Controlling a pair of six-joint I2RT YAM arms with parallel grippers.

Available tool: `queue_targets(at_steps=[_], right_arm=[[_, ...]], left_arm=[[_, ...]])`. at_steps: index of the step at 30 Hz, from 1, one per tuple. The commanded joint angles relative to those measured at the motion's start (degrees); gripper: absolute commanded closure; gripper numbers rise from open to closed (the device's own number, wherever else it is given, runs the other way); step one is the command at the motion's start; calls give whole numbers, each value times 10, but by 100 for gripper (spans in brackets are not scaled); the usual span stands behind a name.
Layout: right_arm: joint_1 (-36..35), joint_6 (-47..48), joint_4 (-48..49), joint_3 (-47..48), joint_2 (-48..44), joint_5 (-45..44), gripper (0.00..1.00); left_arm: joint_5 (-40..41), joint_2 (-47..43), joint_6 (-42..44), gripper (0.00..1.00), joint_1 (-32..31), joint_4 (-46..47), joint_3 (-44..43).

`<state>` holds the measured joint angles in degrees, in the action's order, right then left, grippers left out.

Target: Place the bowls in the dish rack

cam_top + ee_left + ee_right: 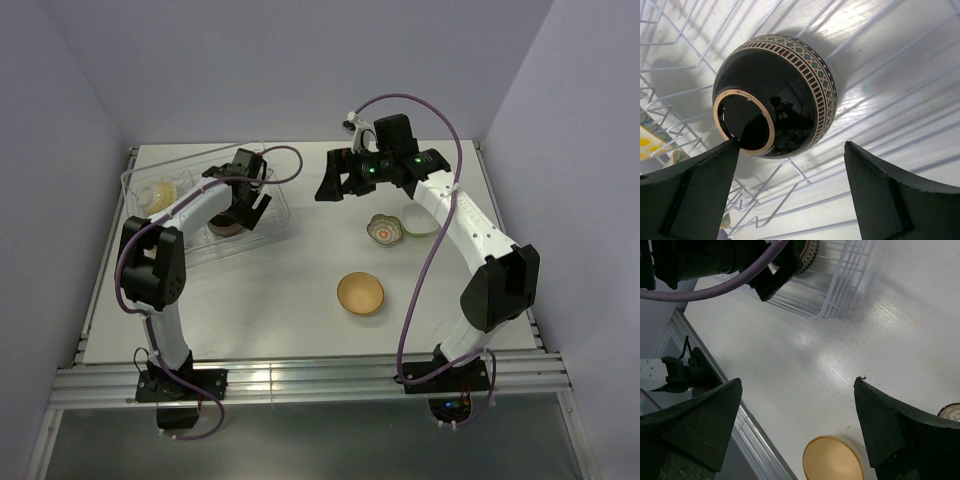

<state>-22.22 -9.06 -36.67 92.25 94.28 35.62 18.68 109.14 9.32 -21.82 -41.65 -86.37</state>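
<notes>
Lying tipped on the wires of the dish rack (282, 212), the dark brown bowl (775, 100) shows its pale foot ring and a patterned band under the rim. The white bowl with orange flowers (158, 192) sits in the rack's far left end. The left gripper (791, 147) hangs just over the dark bowl with its fingers spread wide, one tip close by the foot ring; I cannot tell whether it touches.

The rack stands at the far left of the white table (300, 320), close to the left edge. On the open surface to the right, the scalloped bowl (383, 230) and the lime-green bowl (420, 220) sit side by side, and the tan-orange bowl (360, 293) lies nearer, well apart from the rack. The right gripper (338, 190) hovers above the far middle, fingers wide and holding nothing.

Pale walls close the table on three sides, and a metal rail (300, 375) runs along the near edge.
</notes>
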Motion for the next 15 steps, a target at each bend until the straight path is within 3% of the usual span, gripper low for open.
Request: queue_targets(at_steps=[1,6,8,13,15], right_arm=[[4,10,3,8,-18,6,0],[4,10,4,7,-22,7,0],[5,7,6,7,-23,9,0],[9,4,8,7,-24,14,4],[10,4,5,7,-25,16,6]], left_arm=[[-51,-41,-12,10,-2,-25,-4],[-99,-65,-19,27,11,-30,-73],[-120,-62,-28,40,32,-30,-100],[-140,-3,-32,61,85,-48,-199],[-151,18,-28,64,97,-48,-224]])
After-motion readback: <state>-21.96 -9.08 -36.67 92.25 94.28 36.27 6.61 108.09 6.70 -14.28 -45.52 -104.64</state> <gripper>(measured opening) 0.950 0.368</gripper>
